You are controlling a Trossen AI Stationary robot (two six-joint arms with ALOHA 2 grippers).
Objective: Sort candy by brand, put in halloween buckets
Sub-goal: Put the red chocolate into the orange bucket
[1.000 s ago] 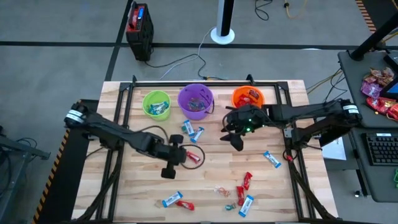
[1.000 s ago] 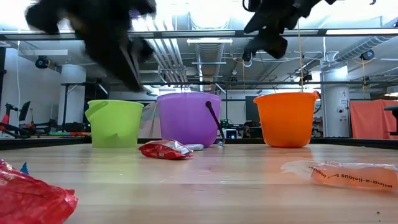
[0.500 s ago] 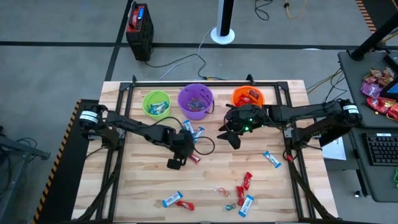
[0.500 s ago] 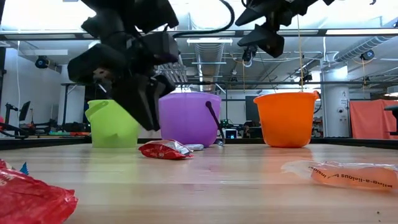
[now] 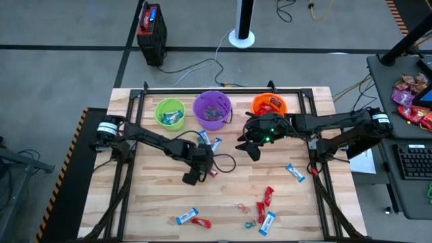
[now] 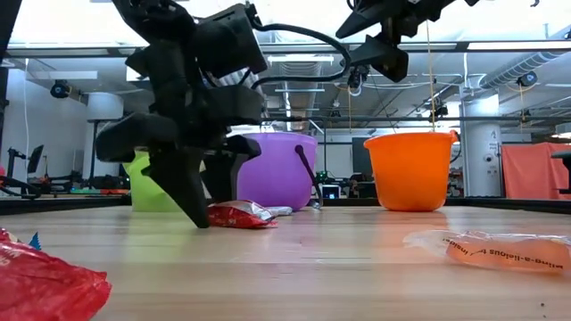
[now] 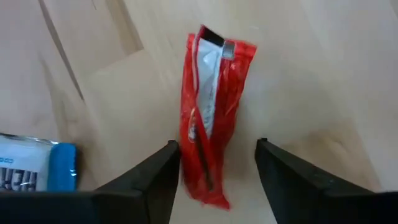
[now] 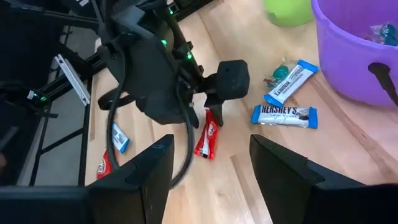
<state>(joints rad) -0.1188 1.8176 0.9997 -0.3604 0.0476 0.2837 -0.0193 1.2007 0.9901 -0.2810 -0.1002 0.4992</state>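
Note:
A red-wrapped candy (image 7: 211, 112) lies flat on the wooden table (image 5: 155, 202), right of centre-left (image 5: 213, 173). My left gripper (image 7: 217, 180) is open and low over it, one finger on either side of the candy's near end; I cannot tell whether they touch it. Behind stand the lime green (image 5: 169, 112), purple (image 5: 212, 109) and orange (image 5: 269, 106) halloween buckets, each with candy inside. My right gripper (image 5: 251, 150) hangs open above the table in front of the orange bucket.
Blue-and-white candies lie by the purple bucket (image 5: 208, 142), at the right (image 5: 295, 173) and near the front edge (image 5: 187, 217). Red candies (image 5: 264, 201) cluster at the front right. A heap of candy bags (image 5: 412, 101) sits on a side table to the right.
My left gripper has come down toward the table and gone right and toward the far edge, to the red candy, turning as it went. Its fingers have opened and now straddle the candy's end. The candy has stayed where it was.

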